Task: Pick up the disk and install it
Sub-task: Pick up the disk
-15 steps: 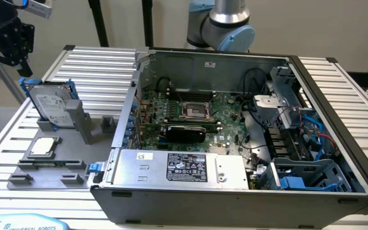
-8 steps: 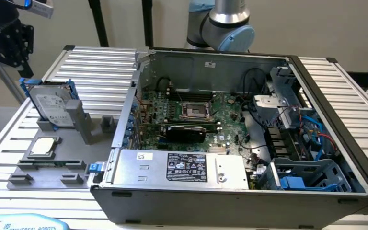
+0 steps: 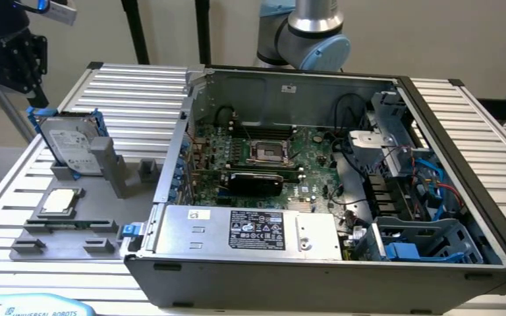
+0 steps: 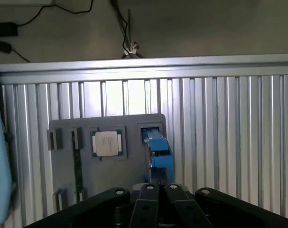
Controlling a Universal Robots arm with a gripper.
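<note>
We see the disk (image 3: 70,146), a silver-grey hard drive with a white label in a bright blue carrier. It stands upright on its edge in a slot of a grey holder plate (image 3: 95,204). It sits just below the black gripper (image 3: 36,99), whose tip hangs close over the blue top corner of the carrier. We cannot tell whether the two touch.

In the wrist view we look down past the gripper (image 4: 158,179). Its jaws are drawn narrow, with no gap that we can make out and nothing clearly held. The disk (image 4: 158,147) appears edge-on as a blue strip running out from under the tip.

On the same holder plate (image 4: 110,175), just beside the disk, lies a small square silver processor chip (image 4: 106,143). In the exterior view this chip (image 3: 60,201) lies flat, lower than the gripper and past the foot of the disk.

The plate rests on a ribbed aluminium table (image 3: 139,85). Well away from the gripper, across the plate, an open computer case (image 3: 288,85) lies on its side. Inside it we see a green motherboard (image 3: 306,148), a grey power supply box (image 3: 244,230) with a black label, and a blue drive cage (image 3: 420,240) at the corner farthest from the gripper.
</note>
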